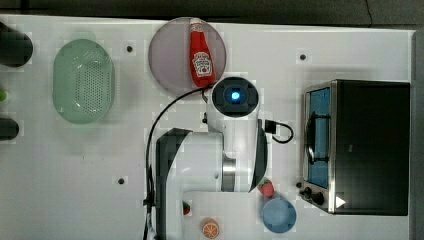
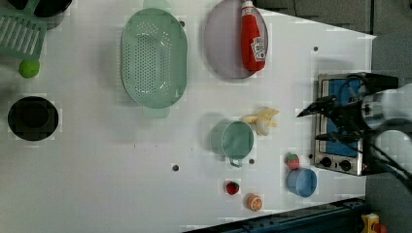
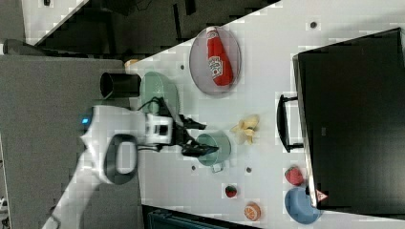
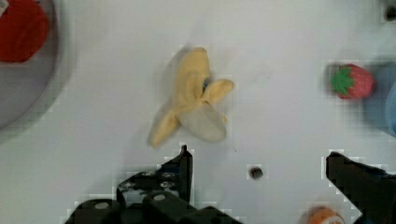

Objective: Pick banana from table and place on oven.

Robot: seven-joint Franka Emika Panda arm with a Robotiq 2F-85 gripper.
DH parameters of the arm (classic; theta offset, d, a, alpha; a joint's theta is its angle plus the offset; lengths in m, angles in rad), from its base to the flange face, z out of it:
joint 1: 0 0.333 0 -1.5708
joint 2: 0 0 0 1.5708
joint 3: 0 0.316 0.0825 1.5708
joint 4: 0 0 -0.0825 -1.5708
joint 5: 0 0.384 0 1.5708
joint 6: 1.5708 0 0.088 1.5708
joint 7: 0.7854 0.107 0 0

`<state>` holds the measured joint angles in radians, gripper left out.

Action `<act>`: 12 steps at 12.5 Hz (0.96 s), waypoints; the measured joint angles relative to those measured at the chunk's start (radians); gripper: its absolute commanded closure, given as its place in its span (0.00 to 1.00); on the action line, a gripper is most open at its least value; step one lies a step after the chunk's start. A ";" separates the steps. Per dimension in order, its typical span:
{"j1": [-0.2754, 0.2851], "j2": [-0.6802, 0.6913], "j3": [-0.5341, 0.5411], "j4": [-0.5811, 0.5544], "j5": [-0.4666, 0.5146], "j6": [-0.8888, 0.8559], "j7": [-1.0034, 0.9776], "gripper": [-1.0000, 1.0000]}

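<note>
**Open gripper poised over the banana, grasp not yet made**

The banana (image 2: 262,120) lies on the white table (image 2: 97,160), partly peeled, with its flaps splayed. Taking the banana as the landmark: a green cup (image 2: 236,140) sits just beside it, a plate (image 2: 223,43) carrying a ketchup bottle (image 2: 253,36) lies farther off, and the oven (image 3: 353,119) stands on the far side, its handle facing the fruit. A strawberry (image 3: 293,175) and a blue bowl (image 3: 300,206) sit near the oven's knob end.

The gripper (image 4: 259,170) is spread nearly as wide as it goes and holds nothing; in the wrist view its two dark fingers frame bare table just short of the banana, without touching it.

This looks like the approach step. The next move seems to call for shifting the gripper until the fingers straddle the banana's firm middle rather than the loose peel, then lowering and closing. The cup so close by could get nudged, so the descent wants care. Lifting to the oven's black top comes afterwards.
</note>
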<state>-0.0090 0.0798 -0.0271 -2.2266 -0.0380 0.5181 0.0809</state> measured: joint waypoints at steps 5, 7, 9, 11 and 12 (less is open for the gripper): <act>-0.017 0.078 0.002 -0.105 0.005 0.295 0.000 0.00; -0.012 0.104 -0.006 -0.125 0.009 0.364 0.000 0.00; -0.016 0.122 0.003 -0.170 0.039 0.418 0.000 0.00; -0.007 0.133 0.000 -0.213 0.037 0.471 0.000 0.00; -0.009 0.146 -0.006 -0.229 0.028 0.534 0.000 0.00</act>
<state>-0.0177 0.2260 -0.0327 -2.4551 -0.0097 1.0518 0.0810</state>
